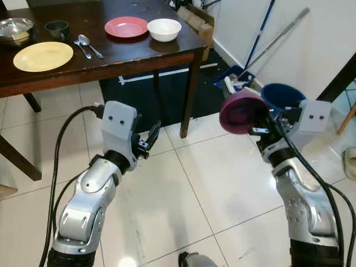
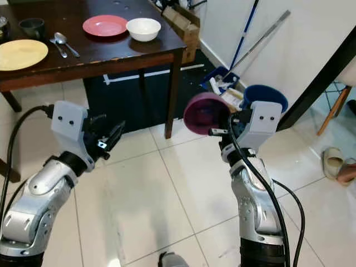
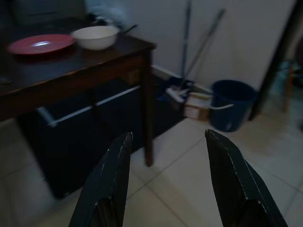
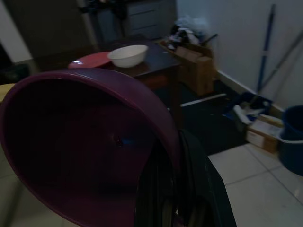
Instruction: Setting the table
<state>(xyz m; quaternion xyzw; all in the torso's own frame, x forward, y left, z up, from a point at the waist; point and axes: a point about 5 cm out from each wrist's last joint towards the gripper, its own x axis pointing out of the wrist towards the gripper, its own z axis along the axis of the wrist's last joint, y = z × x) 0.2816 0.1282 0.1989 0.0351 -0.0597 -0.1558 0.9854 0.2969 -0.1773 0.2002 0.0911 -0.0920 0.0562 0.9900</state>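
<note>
One purple bowl point(image 1: 243, 113), tilted sideways.

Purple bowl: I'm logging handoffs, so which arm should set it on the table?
Right. The right gripper already holds the purple bowl by its rim, short of the table. The left gripper is open with nothing between its fingers.

Dark polished wood table point(image 1: 139, 53), glossy white floor tiles point(image 1: 222, 183), shiny metal bowl point(image 1: 14, 29), smooth purple bowl point(image 1: 242, 111)

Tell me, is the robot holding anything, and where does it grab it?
Yes. The right gripper holds a purple bowl by its rim, tipped on its side. The left gripper is open and holds nothing.
</note>
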